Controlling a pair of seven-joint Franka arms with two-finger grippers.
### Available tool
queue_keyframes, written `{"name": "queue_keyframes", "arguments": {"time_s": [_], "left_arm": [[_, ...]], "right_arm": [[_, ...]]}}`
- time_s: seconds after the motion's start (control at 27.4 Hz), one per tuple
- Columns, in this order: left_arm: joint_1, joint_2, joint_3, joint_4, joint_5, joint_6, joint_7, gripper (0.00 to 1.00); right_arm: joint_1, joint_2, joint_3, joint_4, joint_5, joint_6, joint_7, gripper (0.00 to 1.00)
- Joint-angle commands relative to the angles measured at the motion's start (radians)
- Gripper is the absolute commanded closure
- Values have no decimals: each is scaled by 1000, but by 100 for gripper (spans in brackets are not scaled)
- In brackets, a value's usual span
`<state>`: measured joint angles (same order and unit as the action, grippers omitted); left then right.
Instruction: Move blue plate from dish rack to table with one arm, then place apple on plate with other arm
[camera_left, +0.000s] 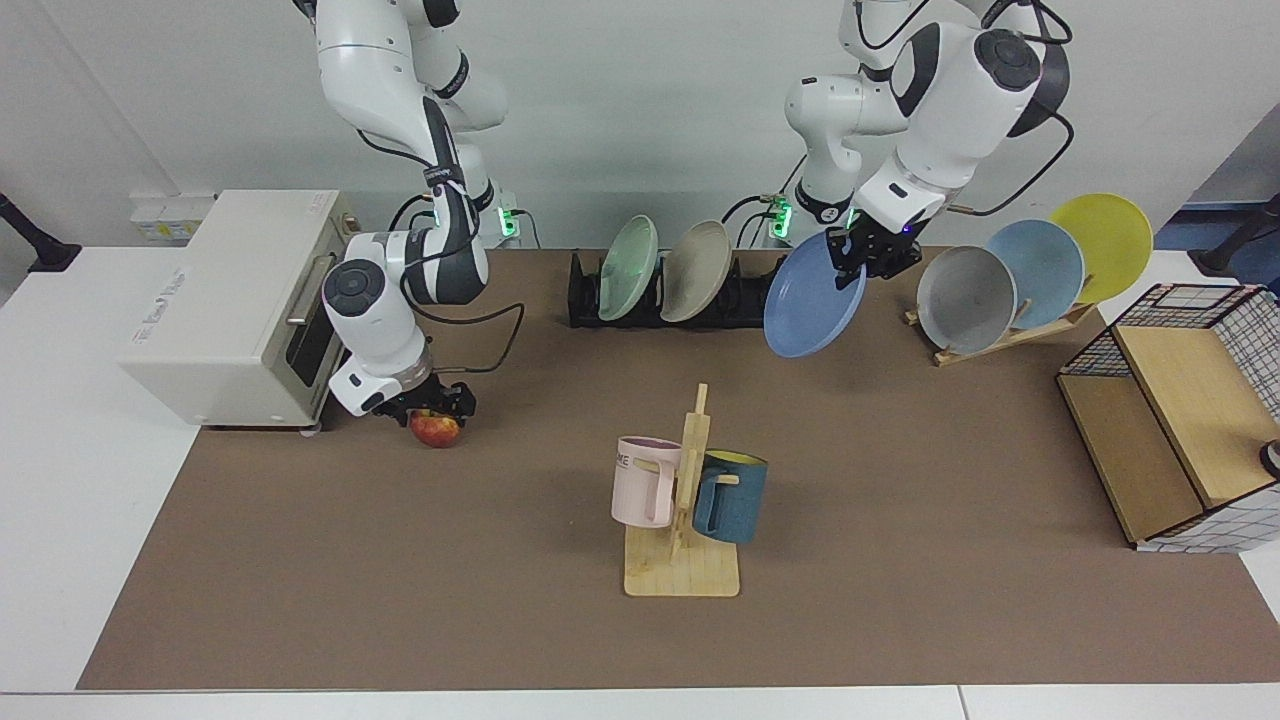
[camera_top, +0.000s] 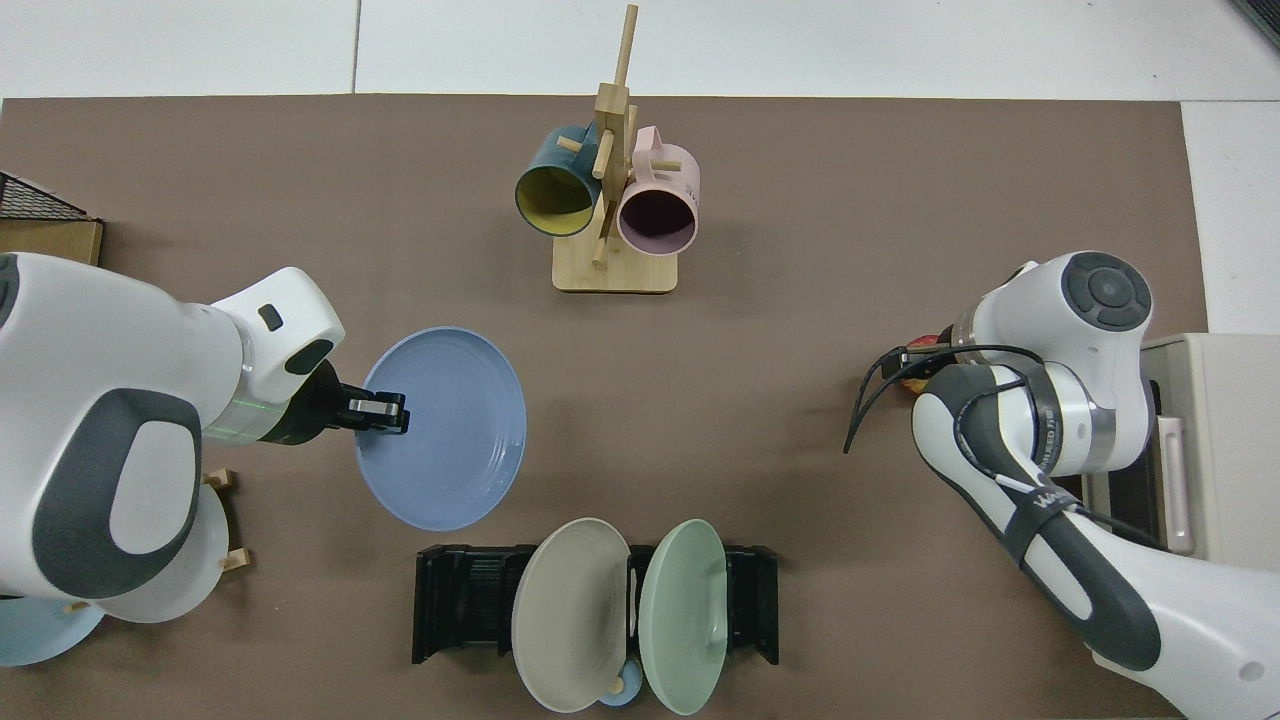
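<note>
My left gripper (camera_left: 862, 255) is shut on the rim of the blue plate (camera_left: 810, 300) and holds it tilted in the air, off the right end of the black dish rack (camera_left: 582, 292). From above, the blue plate (camera_top: 450, 430) hangs over the brown table (camera_top: 800, 200) in front of the dish rack (camera_top: 465, 600), with the left gripper (camera_top: 388, 413) clamped on its edge. The red and yellow apple (camera_left: 437, 431) sits on the table (camera_left: 900, 600) by the white oven. My right gripper (camera_left: 432, 408) is low over it, open, fingers either side of its top.
A green plate (camera_left: 628, 255) and a beige plate (camera_left: 697, 258) stand in the rack. A wooden mug stand (camera_left: 682, 560) with a pink and a teal mug is mid-table. A white oven (camera_left: 230, 300), a wooden plate stand (camera_left: 1010, 335) and a wire-sided box (camera_left: 1180, 420) line the sides.
</note>
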<state>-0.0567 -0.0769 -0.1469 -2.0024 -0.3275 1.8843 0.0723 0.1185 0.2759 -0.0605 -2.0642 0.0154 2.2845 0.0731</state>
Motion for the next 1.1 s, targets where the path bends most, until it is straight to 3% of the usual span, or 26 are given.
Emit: {"name": "queue_keyframes", "arguments": {"time_s": [0.0, 0.15, 0.33, 0.51, 0.69, 1.06], "left_arm": [[15, 28, 0, 8, -39, 24, 98, 100], [15, 83, -13, -1, -102, 108, 67, 100], [21, 129, -19, -19, -245, 166, 76, 100], [24, 203, -72, -19, -271, 254, 76, 100], [34, 226, -117, -24, -358, 312, 78, 100], [21, 290, -211, -35, -361, 498, 66, 100]], "right_arm": [[-11, 2, 7, -10, -8, 23, -32, 57], [-13, -3, 7, 5, -8, 10, -42, 82], [-13, -26, 5, 25, -8, -22, -47, 92], [-5, -67, 5, 70, -9, -106, -47, 96], [1, -132, 5, 113, -9, -207, -45, 100], [-3, -205, 4, 210, -11, -376, -47, 100]]}}
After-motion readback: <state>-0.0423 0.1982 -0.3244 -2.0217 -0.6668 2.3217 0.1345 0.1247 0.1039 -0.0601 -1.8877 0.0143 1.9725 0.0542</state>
